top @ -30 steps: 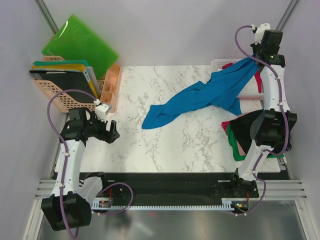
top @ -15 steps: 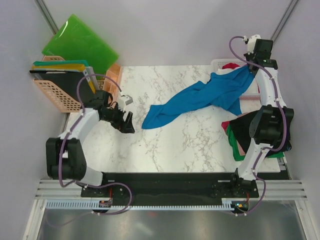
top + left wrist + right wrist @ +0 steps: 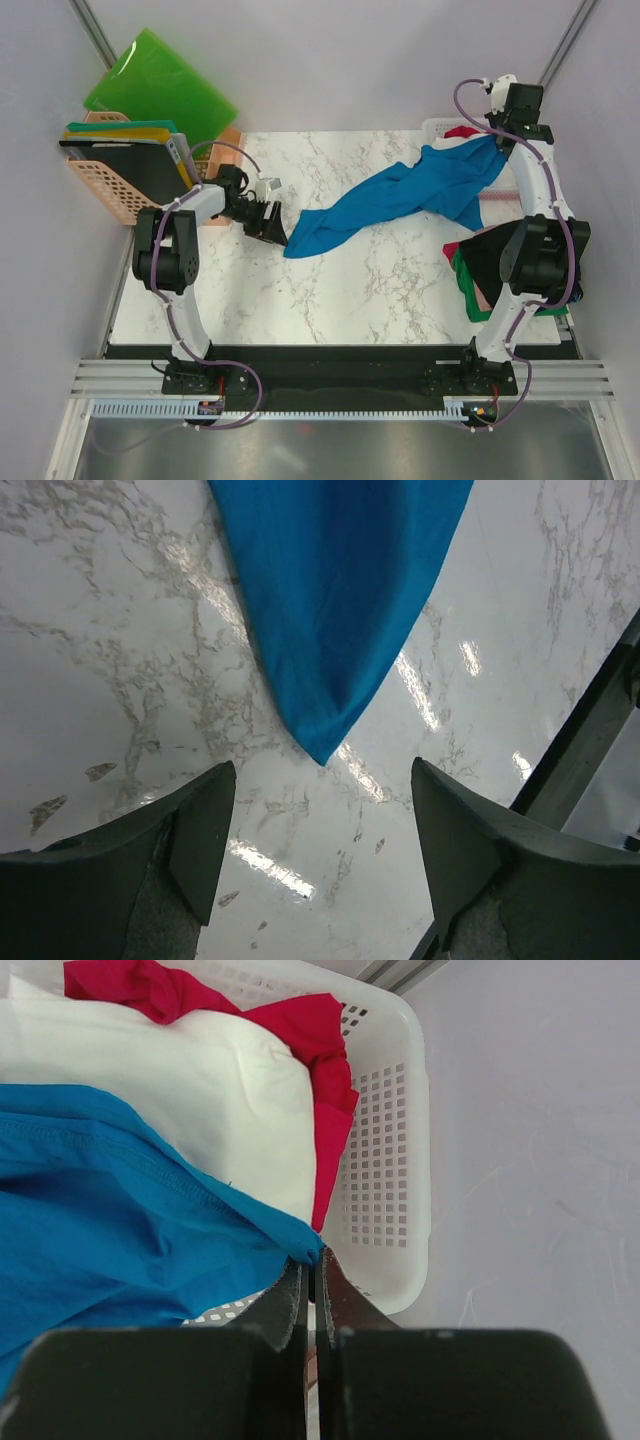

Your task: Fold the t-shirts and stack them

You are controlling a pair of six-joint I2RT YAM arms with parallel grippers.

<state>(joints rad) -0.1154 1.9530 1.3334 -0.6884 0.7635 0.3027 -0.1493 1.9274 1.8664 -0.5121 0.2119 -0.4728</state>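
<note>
Across the table (image 3: 350, 300) the blue t-shirt (image 3: 400, 195) stretches, twisted and rumpled

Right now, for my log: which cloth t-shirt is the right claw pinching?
The bright blue cloth t-shirt: the right claw grips its corner; the white cloth t-shirt and red cloth t-shirt lie in the white plastic lattice basket.

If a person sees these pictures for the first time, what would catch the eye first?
First comes the bright blue t-shirt, stretched slantwise across the marble table. The right arm's fingers pinch one corner of it over the white basket, in which red cloth and white cloth lie. The left arm's fingers stand open just before its other tip.
</note>
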